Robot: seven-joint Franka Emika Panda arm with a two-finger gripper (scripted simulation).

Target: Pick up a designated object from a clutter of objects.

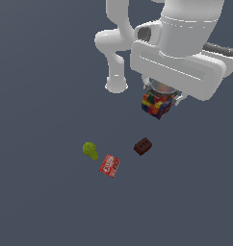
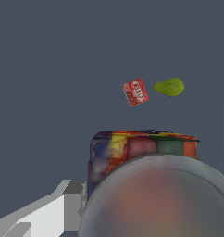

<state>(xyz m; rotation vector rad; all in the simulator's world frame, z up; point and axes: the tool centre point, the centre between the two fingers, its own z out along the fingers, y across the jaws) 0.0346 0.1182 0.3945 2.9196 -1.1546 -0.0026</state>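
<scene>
The gripper (image 1: 161, 98) has its fingers clamped on the multicoloured container (image 1: 157, 104), held above the floor (image 1: 41, 202); grip looks shallow on its rounded top, so slipping seems possible.

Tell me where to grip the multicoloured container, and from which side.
Grip the multicoloured container across its patchwork side walls, coming from above over the round greyish top. It is squat and upright, so opposite walls suit the gripper. The gripper already sits around it there.
</scene>
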